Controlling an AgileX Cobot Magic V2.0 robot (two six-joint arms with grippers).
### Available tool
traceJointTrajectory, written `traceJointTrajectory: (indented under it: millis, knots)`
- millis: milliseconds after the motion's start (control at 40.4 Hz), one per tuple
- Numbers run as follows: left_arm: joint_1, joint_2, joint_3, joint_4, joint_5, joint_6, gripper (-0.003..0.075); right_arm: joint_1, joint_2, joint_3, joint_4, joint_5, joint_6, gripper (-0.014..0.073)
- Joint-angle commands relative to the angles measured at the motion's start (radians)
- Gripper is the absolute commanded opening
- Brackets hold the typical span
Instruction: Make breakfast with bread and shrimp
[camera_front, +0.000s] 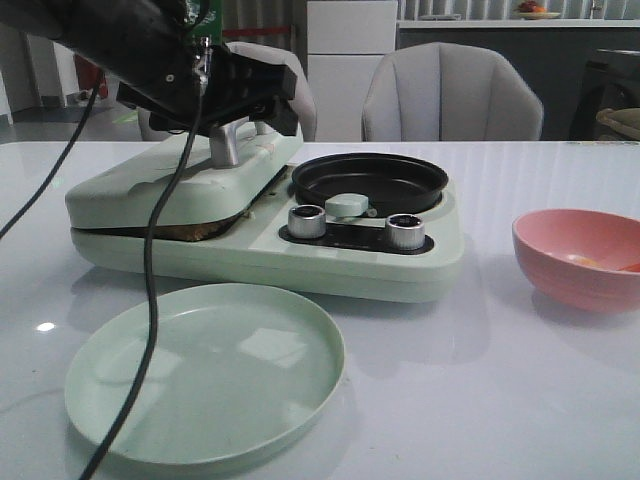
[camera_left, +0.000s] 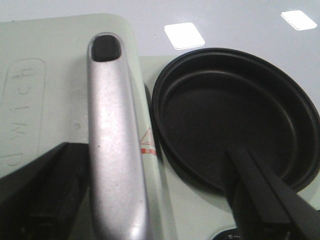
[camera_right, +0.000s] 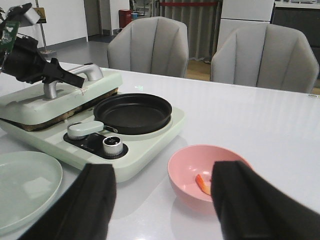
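- The bread (camera_front: 205, 229) is almost wholly hidden: only a thin brown edge peeps out of the gap between the lowered lid (camera_front: 170, 185) and the base of the pale green breakfast maker (camera_front: 330, 262), on its left half. How many slices lie inside cannot be told.
- The shrimp (camera_right: 202, 184) lies in the pink bowl (camera_right: 187, 162), a small curled orange-pink piece partly cut off by the right pincer's finger (camera_right: 255, 210); from the front only an orange smear shows.
- The left pincer (camera_left: 145, 200) sits over the lid's silver handle (camera_left: 112, 140), fingers spread to either side of it; whether they touch it is unclear.
- The right pincer (camera_right: 162, 202) hangs above the bench (camera_front: 520, 400) near the bowl, fingers spread wide, holding nothing.
- The black round pan (camera_front: 368, 180) and the green plate (camera_front: 200, 375) hold nothing visible.
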Motion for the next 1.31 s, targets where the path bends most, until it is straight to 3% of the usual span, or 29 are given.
traceJointTrajectory:
  millis: [0, 148, 495, 619, 742, 1287]
  knots:
    - [-0.013, -0.052, -0.024, -0.013, 0.070, 0.001, 0.0629, -0.008, 0.012, -0.028, -0.017, -0.091, -0.005, 0.0522]
    - [-0.013, -0.078, -0.024, -0.013, 0.096, -0.002, 0.0629, -0.008, 0.012, -0.028, -0.017, -0.091, -0.005, 0.0522]
    - [-0.013, -0.261, -0.022, 0.082, 0.020, -0.004, 0.0624, -0.008, 0.012, -0.028, -0.017, -0.091, -0.005, 0.0522]
    - [-0.013, -0.352, -0.005, 0.131, 0.010, -0.004, 0.0580, -0.008, 0.012, -0.028, -0.017, -0.091, -0.005, 0.0522]
    - [-0.013, -0.456, 0.050, 0.188, -0.022, -0.004, 0.0520, -0.008, 0.012, -0.028, -0.017, -0.091, -0.005, 0.0522]
    - [-0.013, -0.820, 0.380, 0.298, -0.048, -0.004, 0.0519, -0.008, 0.012, -0.028, -0.017, -0.091, -0.005, 0.0522]
